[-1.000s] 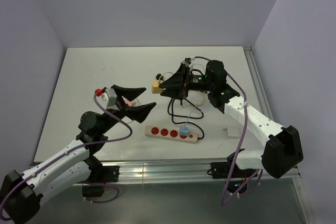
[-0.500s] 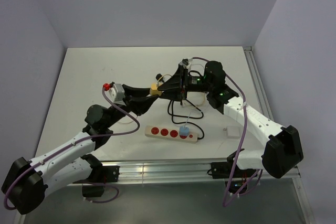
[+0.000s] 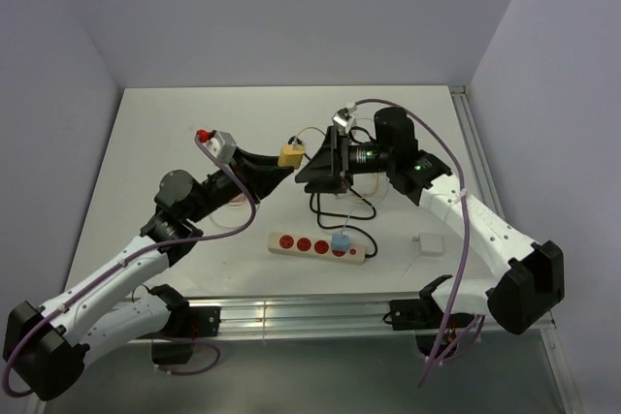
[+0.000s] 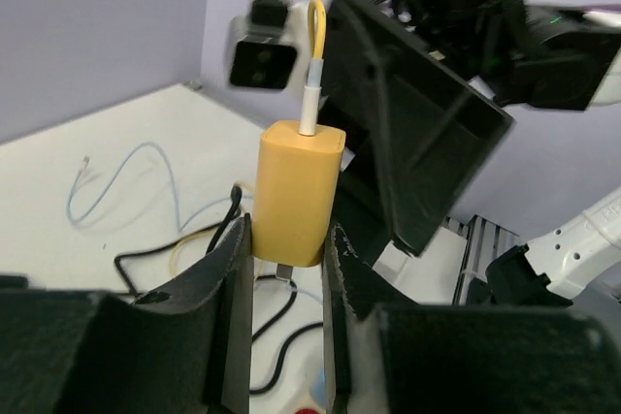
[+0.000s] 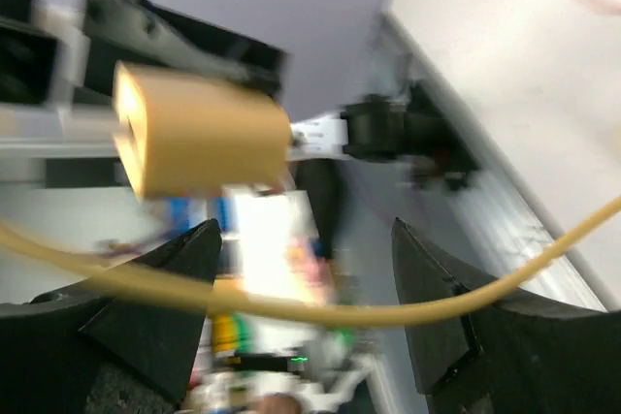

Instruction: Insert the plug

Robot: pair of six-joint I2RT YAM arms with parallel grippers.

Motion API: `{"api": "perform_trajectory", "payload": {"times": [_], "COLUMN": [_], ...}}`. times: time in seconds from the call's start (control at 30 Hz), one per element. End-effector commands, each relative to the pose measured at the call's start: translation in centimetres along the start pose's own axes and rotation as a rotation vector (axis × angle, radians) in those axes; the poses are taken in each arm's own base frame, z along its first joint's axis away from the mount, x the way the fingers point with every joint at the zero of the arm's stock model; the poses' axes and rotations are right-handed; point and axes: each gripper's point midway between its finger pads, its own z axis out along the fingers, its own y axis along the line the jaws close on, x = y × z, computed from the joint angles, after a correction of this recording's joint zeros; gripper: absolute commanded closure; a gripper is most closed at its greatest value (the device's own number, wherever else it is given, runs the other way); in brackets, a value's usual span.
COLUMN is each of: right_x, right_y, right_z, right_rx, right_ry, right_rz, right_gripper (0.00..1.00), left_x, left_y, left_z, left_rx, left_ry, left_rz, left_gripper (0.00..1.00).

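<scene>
The left claw is clenched on the mustard-yellow rectangular plastic plug block, holding it upright in the air above the white worktop. The right claw stands released just beside it, the thin yellow cable crossing between its spread fingers. The cream power strip with red sockets lies below.

table: white matte top, evenly lit, soft shadows | behind table: plain pale lavender back wall | left of table: matching side wall | right of table: matching side wall | table's near edge: silver metal rail | table's right edge: narrow metal strip
</scene>
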Motion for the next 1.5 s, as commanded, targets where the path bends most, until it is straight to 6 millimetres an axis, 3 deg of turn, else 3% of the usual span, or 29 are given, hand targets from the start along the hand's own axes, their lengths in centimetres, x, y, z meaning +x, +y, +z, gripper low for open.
{"api": "perform_trajectory", "payload": {"times": [0.0, 0.03, 0.1, 0.17, 0.33, 0.37, 0.53, 0.63, 0.8, 0.97, 1.07, 1.27, 1.47], "right_x": [2.1, 2.4, 1.8, 0.4, -1.1, -1.5, -3.6, -3.8, -1.3, 3.9, 5.9, 7.1, 7.0], "right_y": [-1.5, -1.5, -2.1, -1.9, 0.9, 2.2, 5.2, 4.9, 4.0, 3.5, 2.7, 1.1, -0.1], "right_z": [-2.8, -3.5, -5.0, -7.1, -8.8, -9.0, -7.2, -5.7, -2.8, -0.5, 0.1, 0.7, 1.8], "right_rx": [0.207, 0.223, 0.339, 0.465, 0.482, 0.481, 0.41, 0.38, 0.237, 0.105, 0.088, 0.116, 0.161], "right_ry": [0.018, 0.022, -0.031, -0.123, -0.177, -0.191, -0.173, -0.105, 0.118, 0.331, 0.405, 0.453, 0.47], "right_rz": [-0.277, -0.383, -0.451, -0.58, -0.843, -0.871, -0.917, -0.905, -0.88, -0.877, -0.865, -0.836, -0.828], "right_gripper": [0.22, 0.22, 0.22, 0.22, 0.22, 0.22, 0.22, 0.23, 0.24, 0.25, 0.26, 0.32, 0.42], "left_x": [-3.2, -2.0, -2.4, -1.4, -0.1, 0.4, 1.6, 2.5, 4.0, 4.8, 4.5, 4.1, 3.9], "left_y": [-0.2, 0.1, 0.4, 0.0, -2.1, -2.5, -4.5, -5.4, -6.0, -5.9, -5.9, -6.2, -6.4], "left_z": [-0.8, -1.3, -1.9, -2.7, -3.8, -4.1, -5.1, -5.8, -6.8, -6.9, -6.8, -6.8, -6.8], "left_rx": [-0.037, -0.059, -0.073, -0.044, 0.064, 0.088, 0.195, 0.25, 0.281, 0.282, 0.284, 0.303, 0.316], "left_ry": [-0.004, 0.054, 0.079, 0.149, 0.258, 0.284, 0.348, 0.385, 0.411, 0.433, 0.427, 0.418, 0.411], "left_rz": [-0.067, -0.112, -0.129, -0.154, -0.172, -0.185, -0.238, -0.275, -0.321, -0.346, -0.337, -0.329, -0.328], "left_gripper": [0.99, 0.99, 0.99, 0.99, 0.99, 0.99, 0.99, 0.99, 0.99, 0.99, 0.99, 0.99, 0.99]}}
